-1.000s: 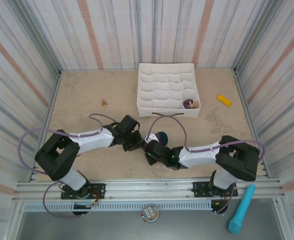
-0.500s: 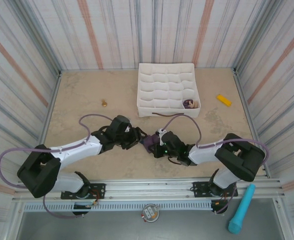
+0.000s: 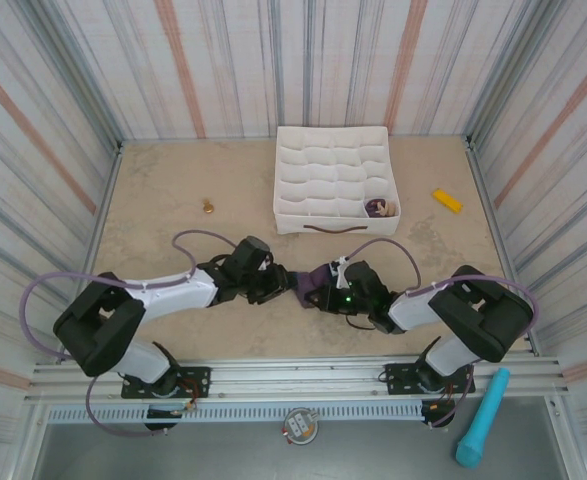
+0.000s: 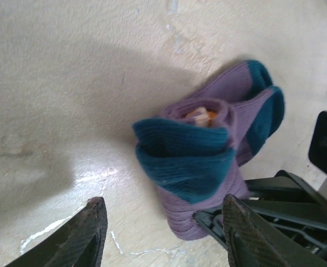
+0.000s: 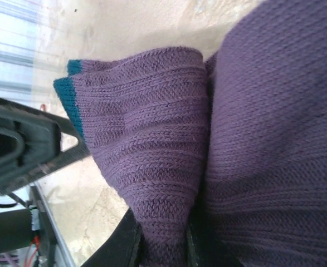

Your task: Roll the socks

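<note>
I am looking down at the socks (image 3: 308, 284), a bunched purple knit bundle on the table (image 3: 173, 180) just in front of the white tray (image 3: 333, 150), on the side nearest the arm bases. The right gripper (image 3: 325, 292) is clamped on the bundle's purple end; its wrist view shows ribbed knit pinched between the fingers (image 5: 128, 246). The left gripper (image 4: 163, 203) hovers at the bundle, jaws apart and not yet gripping it. From the left wrist, teal cuffs wrap the front of the roll and an orange toe peeks from its core, so I judge the rolling nearly finished. Next I would need the left gripper to take a teal cuff and stretch it over the roll while the right one holds firm. I cannot tell the two socks apart, nor how tight the roll is; overhead, the grippers cover most of it.
</note>
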